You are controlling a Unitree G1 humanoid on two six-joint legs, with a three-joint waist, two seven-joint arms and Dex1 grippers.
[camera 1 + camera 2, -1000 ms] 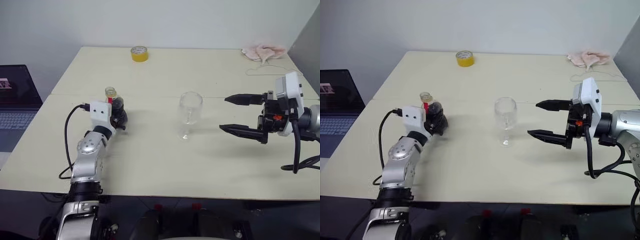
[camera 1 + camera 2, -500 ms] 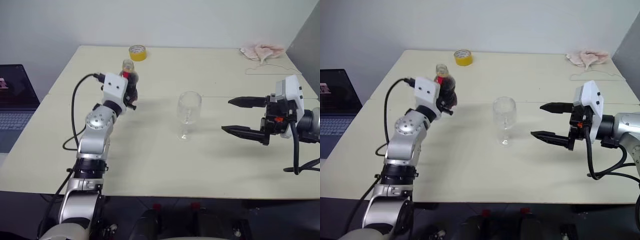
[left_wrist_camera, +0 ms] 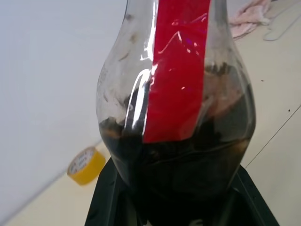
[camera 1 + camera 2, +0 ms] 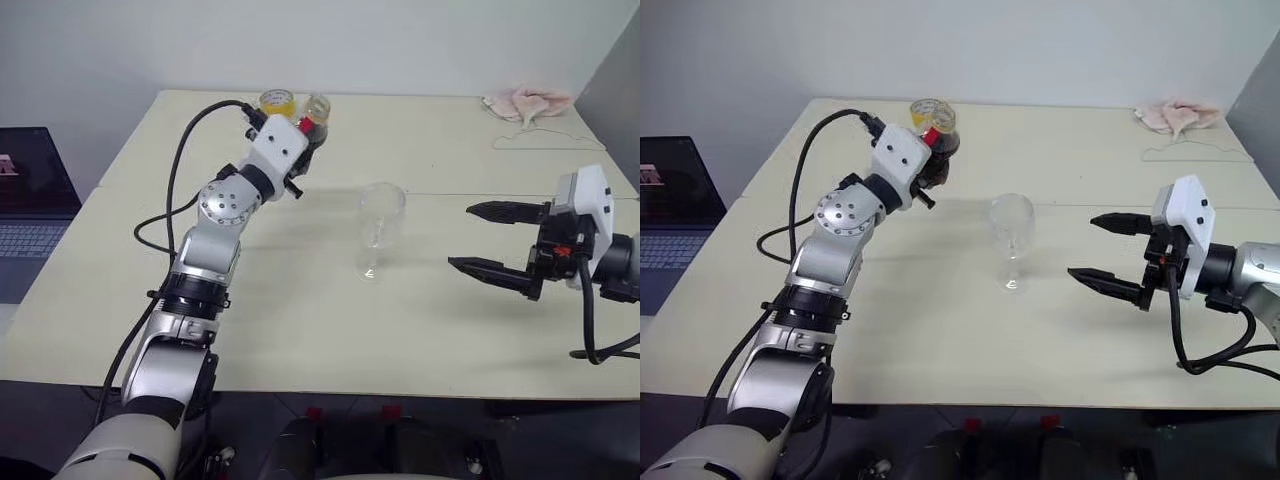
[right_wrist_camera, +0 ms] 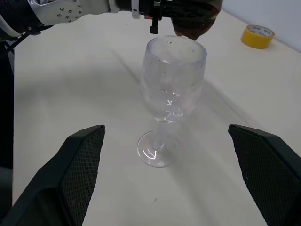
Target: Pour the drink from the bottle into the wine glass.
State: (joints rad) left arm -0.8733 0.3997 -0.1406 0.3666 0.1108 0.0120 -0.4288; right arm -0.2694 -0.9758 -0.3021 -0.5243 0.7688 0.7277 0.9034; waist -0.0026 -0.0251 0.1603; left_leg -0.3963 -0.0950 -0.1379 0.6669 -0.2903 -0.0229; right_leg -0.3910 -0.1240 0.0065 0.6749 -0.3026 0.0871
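My left gripper (image 4: 304,146) is shut on the bottle (image 4: 313,119), holding it in the air to the left of and behind the wine glass (image 4: 378,224). The bottle stands close to upright. In the left wrist view the dark drink (image 3: 183,162) sits in the bottle's lower body under a red label (image 3: 181,70), between black fingers (image 3: 110,202). The clear wine glass stands upright on the table (image 4: 300,330) with nothing dark in it. To its right my right gripper (image 4: 461,236) is open and level, pointing at the glass (image 5: 171,94), apart from it.
A yellow tape roll (image 4: 277,99) lies at the table's far edge just behind the bottle. A pink cloth (image 4: 525,102) and a thin wire lie at the far right corner. An open laptop (image 4: 35,200) sits off the table's left side.
The left arm lifted the bottle off the table and carried it up and rightward, toward the glass. The right gripper stayed open and almost still.
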